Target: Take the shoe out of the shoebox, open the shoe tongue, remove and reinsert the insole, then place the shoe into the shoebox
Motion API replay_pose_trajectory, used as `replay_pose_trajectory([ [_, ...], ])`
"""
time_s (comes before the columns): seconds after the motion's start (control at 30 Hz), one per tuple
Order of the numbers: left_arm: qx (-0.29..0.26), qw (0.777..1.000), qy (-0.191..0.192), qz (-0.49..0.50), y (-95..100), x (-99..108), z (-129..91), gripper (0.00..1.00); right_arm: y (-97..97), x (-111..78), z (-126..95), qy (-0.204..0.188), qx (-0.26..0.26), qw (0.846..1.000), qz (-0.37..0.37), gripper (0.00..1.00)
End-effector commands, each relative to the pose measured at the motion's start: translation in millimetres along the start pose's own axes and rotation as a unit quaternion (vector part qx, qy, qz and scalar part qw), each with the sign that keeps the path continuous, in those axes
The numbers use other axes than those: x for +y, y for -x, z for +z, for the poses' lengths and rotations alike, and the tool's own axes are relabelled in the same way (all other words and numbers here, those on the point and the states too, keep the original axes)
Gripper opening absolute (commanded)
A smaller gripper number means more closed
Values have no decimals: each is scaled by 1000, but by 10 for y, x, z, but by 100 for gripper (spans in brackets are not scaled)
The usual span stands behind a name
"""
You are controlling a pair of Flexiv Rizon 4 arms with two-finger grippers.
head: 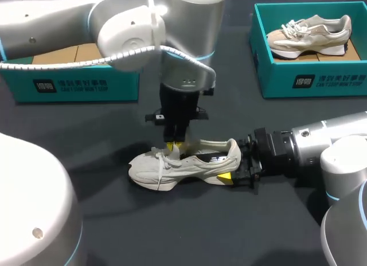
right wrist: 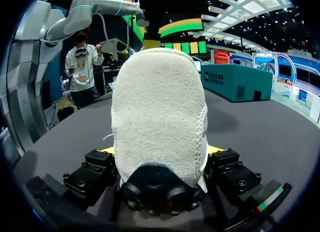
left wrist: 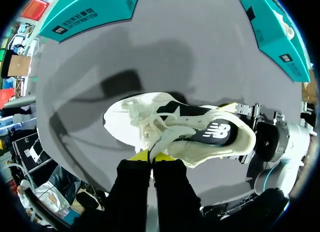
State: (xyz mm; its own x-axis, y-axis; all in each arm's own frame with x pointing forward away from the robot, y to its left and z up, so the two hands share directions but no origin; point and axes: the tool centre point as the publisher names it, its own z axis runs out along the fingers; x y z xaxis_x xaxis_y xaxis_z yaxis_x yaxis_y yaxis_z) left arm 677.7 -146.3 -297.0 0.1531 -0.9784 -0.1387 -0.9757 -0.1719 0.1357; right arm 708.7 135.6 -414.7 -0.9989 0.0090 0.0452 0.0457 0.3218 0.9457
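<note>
A cream sneaker (head: 189,163) lies on the dark table, toe pointing left. From above, my left gripper (head: 175,145) comes down onto its lace area. In the left wrist view its yellow tips (left wrist: 152,157) are shut on the edge of the shoe tongue (left wrist: 162,139), beside the laces. My right gripper (head: 232,164) grips the heel from the right, and one yellow fingertip (head: 225,177) shows under the sole. The heel (right wrist: 157,107) fills the space between its fingers (right wrist: 102,164) in the right wrist view, with both sides touching. An open teal shoebox (head: 74,85) stands at the back left.
A second teal shoebox (head: 309,77) at the back right holds another cream sneaker (head: 309,34). My left arm's thick links (head: 132,25) hang over the back left of the table. Bare dark tabletop (head: 189,226) lies in front of the shoe.
</note>
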Motion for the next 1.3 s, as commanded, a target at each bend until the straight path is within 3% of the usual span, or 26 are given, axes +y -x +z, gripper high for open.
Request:
replay_pose_trajectory([
  [0.03, 124, 992, 1, -3, 321, 32, -22, 0, 19, -17, 60, -3, 0, 1000, 0, 0],
  [0.3, 127, 992, 11, -15, 514, 83, 121, 0, 19, -17, 60, -3, 0, 1000, 0, 0],
  [0.67, 89, 995, 41, -20, 535, -14, 482, 4, 19, -17, 60, -3, 0, 1000, 0, 0],
  [0.93, 68, 996, 55, -23, 594, -62, 575, 1, 19, -17, 60, -3, 0, 1000, 0, 0],
  [1.0, 60, 996, 59, -26, 631, -74, 596, 10, 19, -17, 60, -3, 0, 1000, 0, 0],
  [1.03, 60, 996, 59, -26, 631, -74, 596, 10, 19, -17, 60, -3, 0, 1000, 0, 0],
  [1.13, 49, 996, 64, -29, 706, -97, 627, 27, 19, -17, 60, -3, 0, 1000, 0, 0],
  [1.3, 43, 996, 69, -29, 800, -118, 612, 37, 19, -17, 60, -3, 0, 1000, 0, 0],
])
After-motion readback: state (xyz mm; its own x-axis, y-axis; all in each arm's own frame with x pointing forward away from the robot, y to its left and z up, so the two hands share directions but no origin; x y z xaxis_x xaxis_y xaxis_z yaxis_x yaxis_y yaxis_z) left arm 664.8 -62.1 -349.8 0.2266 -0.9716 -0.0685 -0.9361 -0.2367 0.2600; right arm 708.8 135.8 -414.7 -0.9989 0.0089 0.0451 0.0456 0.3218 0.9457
